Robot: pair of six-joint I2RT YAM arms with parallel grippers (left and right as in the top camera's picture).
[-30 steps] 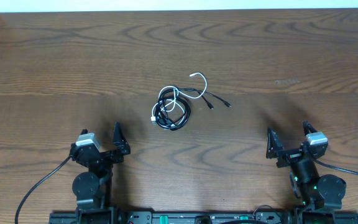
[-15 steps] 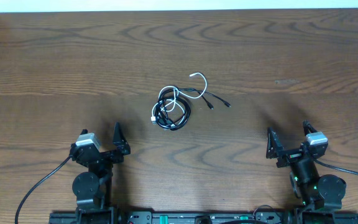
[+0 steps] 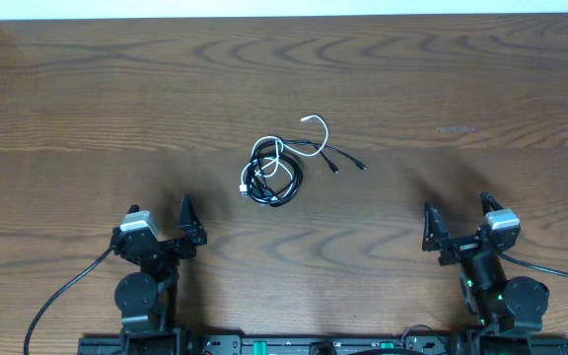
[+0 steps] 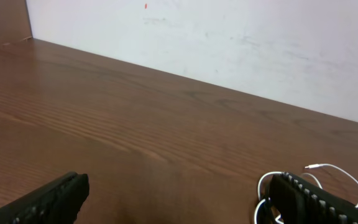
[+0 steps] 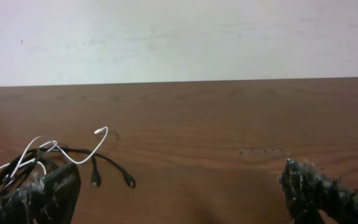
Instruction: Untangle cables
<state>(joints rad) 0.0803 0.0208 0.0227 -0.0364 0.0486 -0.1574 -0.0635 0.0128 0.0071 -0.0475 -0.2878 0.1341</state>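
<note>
On the table [image 3: 481, 79], the cables [image 3: 277, 168] lie tangled, 2 black, 1 white; left gripper [image 3: 160, 219] and right gripper [image 3: 457, 213] stand spread.

The surface [image 3: 116, 99] under both claws is dark brown wood with wavy grain, smooth with a soft sheen. Ahead of the claws, the cables [image 3: 276, 170] look plastic-sheathed, the white one faintly glossy and the black ones duller. The left claw [image 3: 159, 225] has matt black fingers [image 4: 48, 202] with ribbed faces. The right claw [image 3: 457, 225] has rougher-looking black ones.

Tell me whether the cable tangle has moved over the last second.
No. The cables lie where they were, same gap to the pale scuff.
</note>
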